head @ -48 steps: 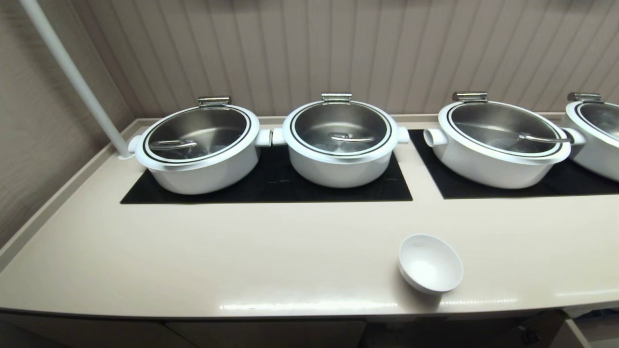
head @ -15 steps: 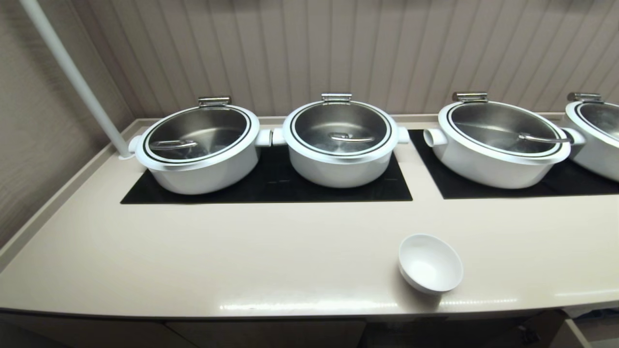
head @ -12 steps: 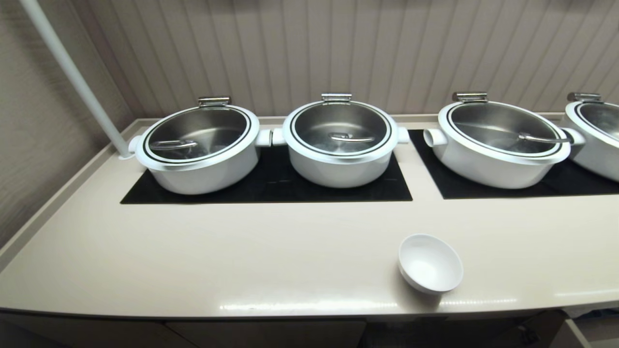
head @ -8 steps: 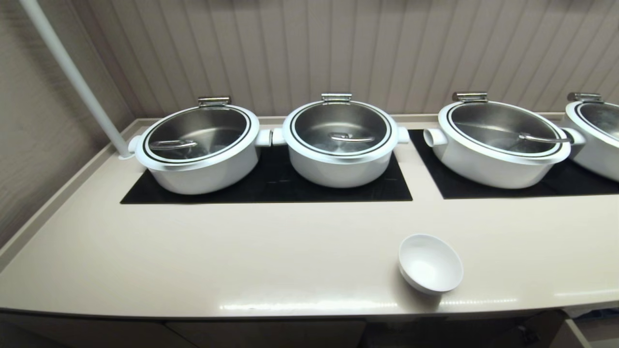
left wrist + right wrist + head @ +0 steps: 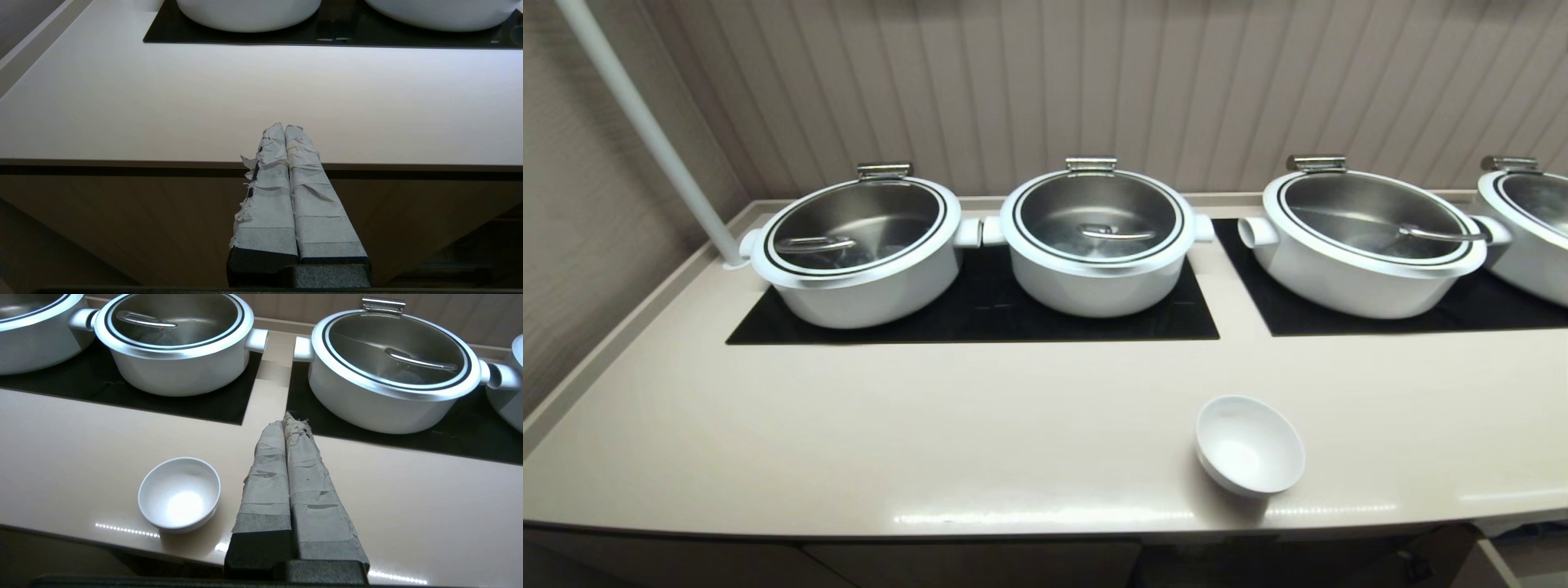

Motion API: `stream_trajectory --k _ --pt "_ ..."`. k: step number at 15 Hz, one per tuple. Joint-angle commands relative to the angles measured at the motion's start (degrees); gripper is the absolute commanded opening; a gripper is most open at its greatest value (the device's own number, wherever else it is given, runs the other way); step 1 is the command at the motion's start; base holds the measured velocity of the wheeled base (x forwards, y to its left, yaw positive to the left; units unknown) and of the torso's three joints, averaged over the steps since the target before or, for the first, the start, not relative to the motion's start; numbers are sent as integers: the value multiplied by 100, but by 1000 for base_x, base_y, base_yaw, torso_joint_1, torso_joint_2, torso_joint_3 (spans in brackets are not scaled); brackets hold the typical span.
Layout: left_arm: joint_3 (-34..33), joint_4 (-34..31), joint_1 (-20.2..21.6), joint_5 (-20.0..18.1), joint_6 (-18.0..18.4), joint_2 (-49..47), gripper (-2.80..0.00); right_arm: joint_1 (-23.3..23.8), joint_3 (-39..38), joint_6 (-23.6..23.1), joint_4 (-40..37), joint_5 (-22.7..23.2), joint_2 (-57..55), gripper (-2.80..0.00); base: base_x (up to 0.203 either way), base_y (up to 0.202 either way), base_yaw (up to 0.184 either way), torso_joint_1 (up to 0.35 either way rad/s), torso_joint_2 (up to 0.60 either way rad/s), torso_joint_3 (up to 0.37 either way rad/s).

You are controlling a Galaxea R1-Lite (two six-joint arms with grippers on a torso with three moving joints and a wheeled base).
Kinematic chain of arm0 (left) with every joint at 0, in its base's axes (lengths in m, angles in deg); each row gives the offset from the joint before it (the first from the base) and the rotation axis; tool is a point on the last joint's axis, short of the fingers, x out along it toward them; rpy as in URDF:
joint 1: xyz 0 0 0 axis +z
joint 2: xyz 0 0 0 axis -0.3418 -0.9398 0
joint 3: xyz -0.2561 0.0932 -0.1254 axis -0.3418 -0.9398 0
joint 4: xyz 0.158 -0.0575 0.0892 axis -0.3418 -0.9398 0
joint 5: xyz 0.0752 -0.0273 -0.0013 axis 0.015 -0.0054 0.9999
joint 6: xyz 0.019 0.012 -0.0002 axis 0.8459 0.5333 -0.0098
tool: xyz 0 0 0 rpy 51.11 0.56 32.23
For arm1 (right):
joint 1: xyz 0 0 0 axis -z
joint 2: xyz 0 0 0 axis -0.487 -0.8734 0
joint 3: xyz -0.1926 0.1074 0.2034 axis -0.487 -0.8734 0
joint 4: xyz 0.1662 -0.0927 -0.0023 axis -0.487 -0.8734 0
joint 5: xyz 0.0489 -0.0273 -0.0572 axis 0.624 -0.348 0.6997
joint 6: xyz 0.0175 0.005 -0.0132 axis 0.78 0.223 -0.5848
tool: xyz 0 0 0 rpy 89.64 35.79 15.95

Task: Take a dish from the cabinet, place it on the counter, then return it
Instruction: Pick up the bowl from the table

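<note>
In the head view the dish (image 5: 1250, 445) sits upright on the counter (image 5: 931, 425) near its front edge, well in front of the white pots (image 5: 1094, 241), with neither arm in sight, so I judge the return step is in hand. The left wrist view shows the left gripper (image 5: 284, 127) pressed together and empty, low before the counter's front edge. The right wrist view shows the right gripper (image 5: 289, 418) closed and empty, still away from the dish (image 5: 179, 494); it is moving and has yet to spread its fingers and take the rim.
</note>
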Motion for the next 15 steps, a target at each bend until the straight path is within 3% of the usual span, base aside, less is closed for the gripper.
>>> stream_trajectory --k 1,6,9,11,15 --pt "1 1 5 -3 -4 2 -280 -36 355 -9 393 6 -1451 -280 0 0 0 0 0 0" --pt "1 2 -1 -3 -4 2 -280 -448 1426 -3 1434 7 -3561 -280 0 0 0 0 0 0" --pt "1 10 -1 -3 -4 2 -280 -645 1947 147 1619 9 -4363 -280 0 0 0 0 0 0" --pt "1 1 -1 -3 -4 2 -280 -667 2231 255 1535 -8 -4838 -280 0 0 0 0 0 0" --pt "1 1 -1 -3 -4 2 -280 -681 2988 391 365 -13 -5439 -280 0 0 0 0 0 0"
